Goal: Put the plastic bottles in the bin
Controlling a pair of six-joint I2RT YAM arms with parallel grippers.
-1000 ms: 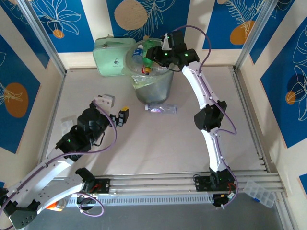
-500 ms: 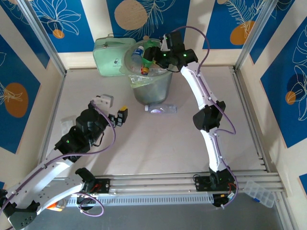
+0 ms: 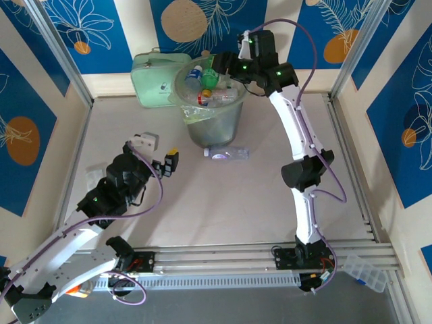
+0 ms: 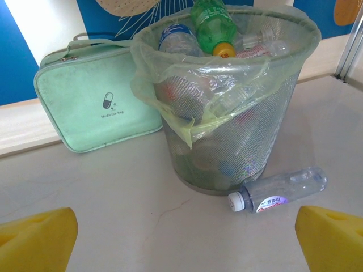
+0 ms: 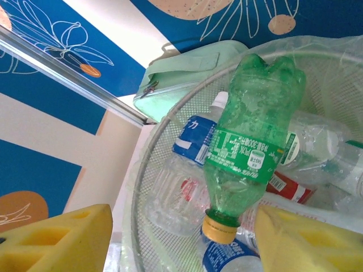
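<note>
The right gripper [image 5: 184,226] hangs over the far rim of the bin [image 4: 227,153] with its fingers parted and gripping nothing. The green bottle [image 5: 252,141] below them therefore lies loose, cap down, on the heap of bottles inside the liner. The left gripper [image 4: 184,241] is held well above the worktop [image 4: 113,192], fingers spread wide and empty, facing the one clear bottle [image 4: 281,190] on its side just beside the bin's foot, probably the next to collect.

One bin [image 3: 216,128], one pale green case [image 3: 154,84], one clear bottle [image 3: 228,153] outside it and one green bottle [image 5: 255,136] topmost inside were counted; bottles beneath [image 5: 193,144] could not be tallied.
</note>
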